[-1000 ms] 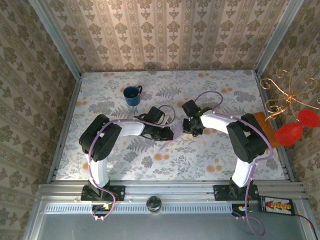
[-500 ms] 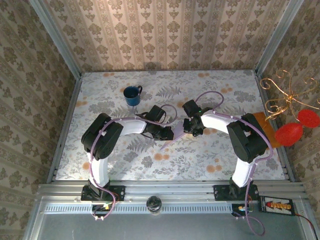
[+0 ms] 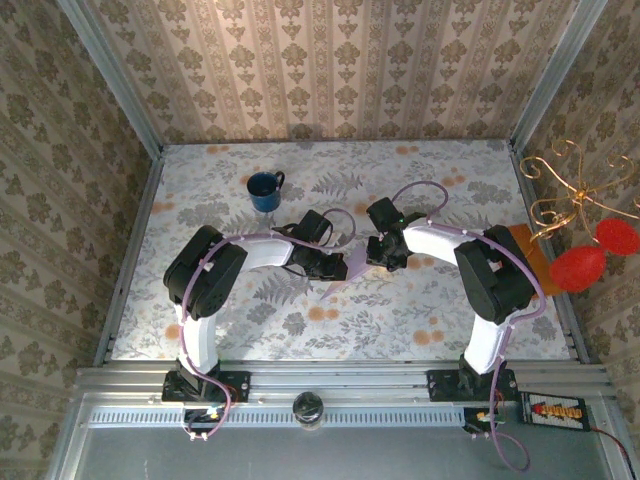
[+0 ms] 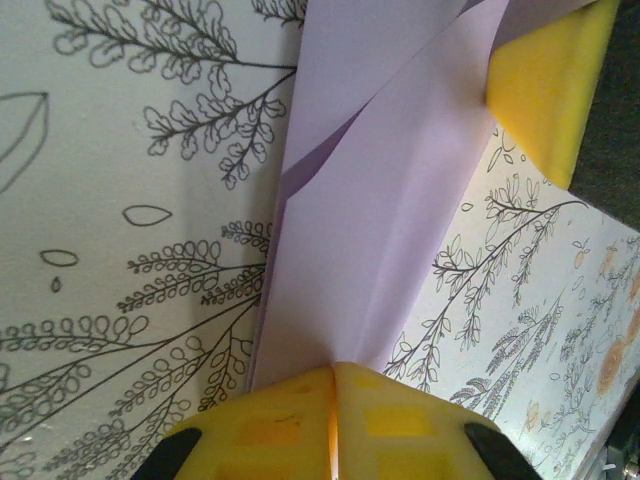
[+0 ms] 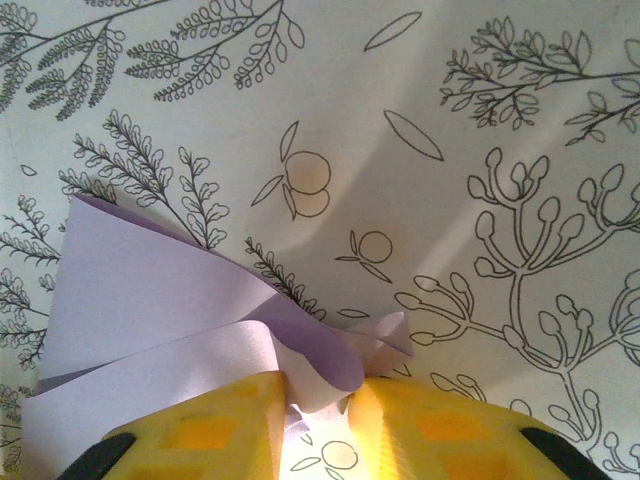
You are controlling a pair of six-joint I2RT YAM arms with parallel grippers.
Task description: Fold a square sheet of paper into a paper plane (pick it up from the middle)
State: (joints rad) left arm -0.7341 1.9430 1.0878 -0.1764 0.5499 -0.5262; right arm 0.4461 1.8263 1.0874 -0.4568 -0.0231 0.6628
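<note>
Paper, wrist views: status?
Left end effector shut on the folded lilac paper. Right end effector at its other end, grip unclear. Blue mug stands apart, not in the way.

A table (image 3: 420, 310) under a pale print of grey ferns and orange blossoms. On its far part, a blue mug (image 3: 265, 191), upright, handle toward the right. Nearer the camera than the mug and to its right, well apart from it, a creased lilac sheet of paper (image 3: 338, 278); close up from the left wrist, seemingly flat against the print along one long fold, the rest perhaps raised off it. Far to the right of the mug, at the table's edge, an orange-brown flat rectangle (image 3: 527, 245), partly covered.
</note>
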